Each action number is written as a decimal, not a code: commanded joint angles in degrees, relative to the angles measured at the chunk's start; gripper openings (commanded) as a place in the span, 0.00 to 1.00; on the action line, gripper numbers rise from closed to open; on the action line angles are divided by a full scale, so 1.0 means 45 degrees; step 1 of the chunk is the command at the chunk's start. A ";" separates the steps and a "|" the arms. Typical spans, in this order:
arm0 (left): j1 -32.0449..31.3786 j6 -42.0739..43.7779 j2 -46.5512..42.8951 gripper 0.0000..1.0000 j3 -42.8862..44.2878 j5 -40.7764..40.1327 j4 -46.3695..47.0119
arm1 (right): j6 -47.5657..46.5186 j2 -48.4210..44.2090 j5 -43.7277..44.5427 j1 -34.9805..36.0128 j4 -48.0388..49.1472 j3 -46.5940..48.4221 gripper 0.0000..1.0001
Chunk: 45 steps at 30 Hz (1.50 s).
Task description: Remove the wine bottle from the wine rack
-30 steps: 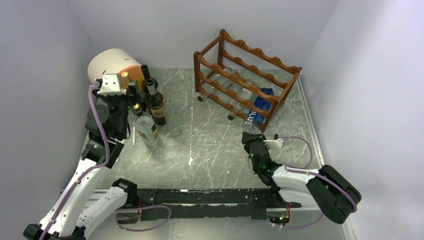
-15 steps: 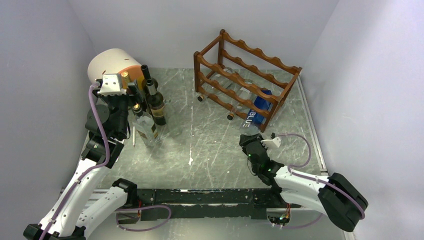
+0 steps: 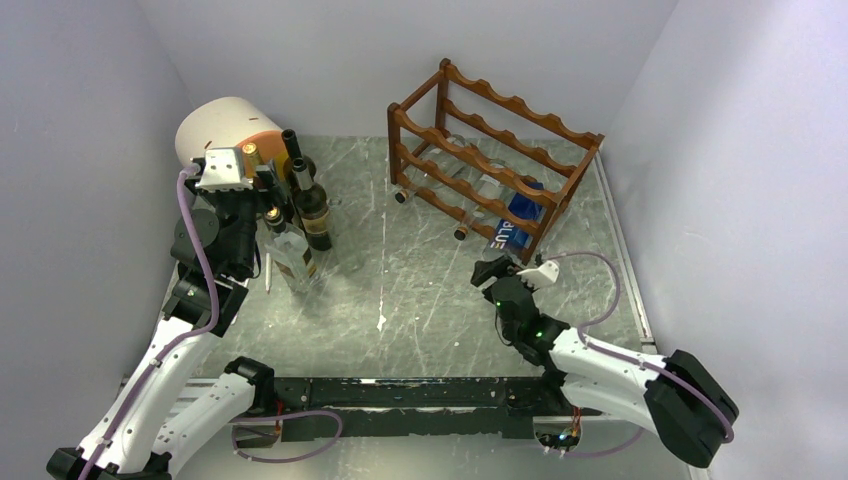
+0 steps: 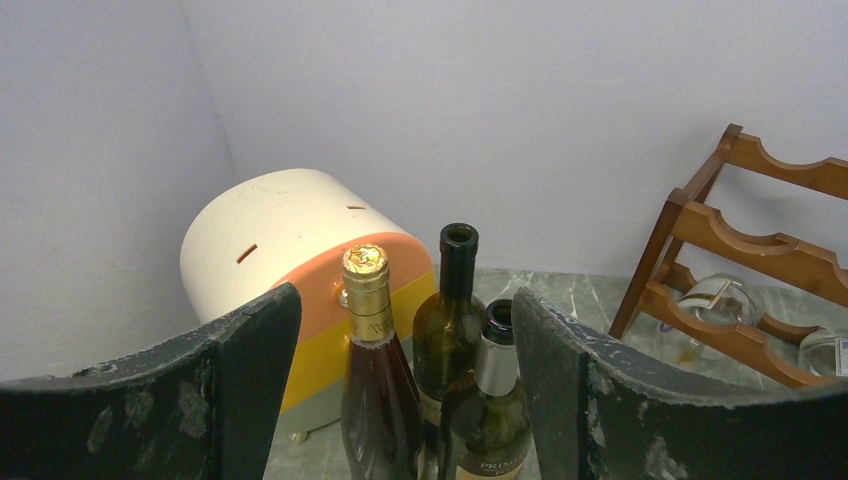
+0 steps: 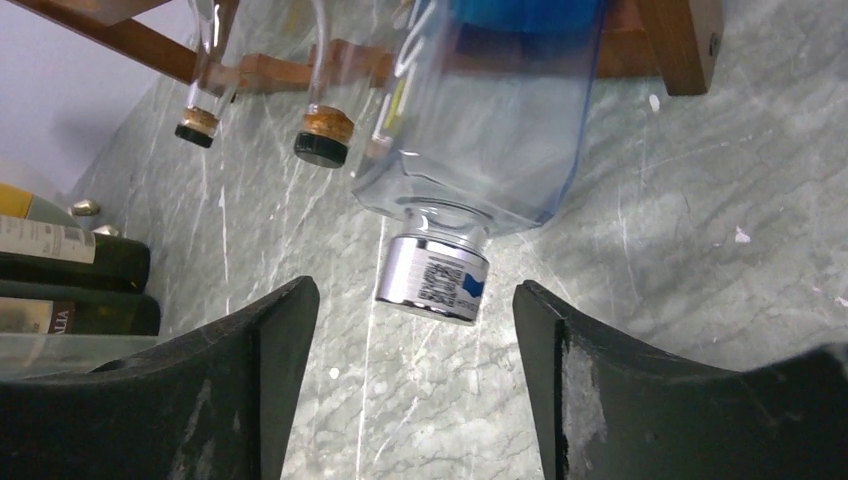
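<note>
The reddish-brown wine rack (image 3: 492,150) stands at the back right. A clear wine bottle with a blue label (image 3: 512,228) sticks neck-first out of its lowest tier. In the right wrist view its silver cap (image 5: 432,281) hangs just above the table. My right gripper (image 5: 412,300) is open, with the cap just ahead of the gap between its fingertips and touching neither. In the top view the right gripper (image 3: 500,272) sits just in front of the rack. My left gripper (image 4: 405,330) is open at the far left, around nothing.
Two more clear bottles (image 5: 322,140) lie in the rack to the left of the blue-labelled one. Four bottles (image 3: 310,205) stand upright at the left. A cream, orange and yellow drum (image 3: 230,125) is behind them. Grey walls close in the marble table (image 3: 420,290).
My right gripper has opened and let go of the bottle's neck, shifting slightly left. The blue-labelled bottle lies a little further back in the rack. The left arm has not moved.
</note>
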 commanded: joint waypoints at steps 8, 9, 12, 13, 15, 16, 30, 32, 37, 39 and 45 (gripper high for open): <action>0.0099 -0.0125 -0.0001 0.81 0.0351 0.0200 -0.0015 | -0.2840 -0.2003 -0.0079 0.0043 -0.6625 0.3043 0.91; 0.0109 -0.0125 0.0019 0.81 0.0352 0.0208 -0.0015 | -0.3016 -0.2105 -0.0102 0.0044 -0.7318 0.3392 0.91; 0.0099 -0.0158 0.0021 0.81 0.0369 0.0242 -0.0058 | -0.4352 -0.2432 -0.0413 0.0057 -0.8590 0.4538 0.92; 0.0104 -0.0154 0.0019 0.81 0.0369 0.0262 -0.0049 | -0.5500 -0.2554 -0.0852 0.0066 -0.8420 0.4814 0.92; 0.0100 -0.0182 0.0009 0.81 0.0369 0.0289 -0.0072 | -0.8428 -0.2702 -0.2132 0.0072 -0.7925 0.5448 0.92; 0.0099 -0.0200 0.0010 0.81 0.0393 0.0309 -0.0058 | -0.9757 -0.2661 -0.2622 0.0077 -0.7876 0.5844 0.92; -0.0100 -0.0130 -0.0146 0.82 0.0299 0.0059 0.0047 | -2.5438 -0.1046 -0.6020 0.0098 -1.1658 0.6704 0.98; -0.0152 -0.0111 -0.0156 0.82 0.0287 0.0009 0.0080 | -2.6353 -0.0671 -0.5335 0.0066 -1.1709 0.6470 1.00; -0.0267 -0.0105 -0.0201 0.82 0.0282 0.0007 0.0079 | -2.7719 0.0066 -0.3543 0.0080 -1.0491 0.5388 1.00; -0.0310 -0.0105 -0.0192 0.82 0.0295 0.0000 0.0078 | -2.8347 0.0051 -0.3158 0.0084 -0.9397 0.4860 1.00; -0.0387 -0.0105 -0.0120 0.82 0.0277 0.0001 0.0083 | -3.0445 0.0810 -0.2511 0.0037 -0.5882 0.3470 1.00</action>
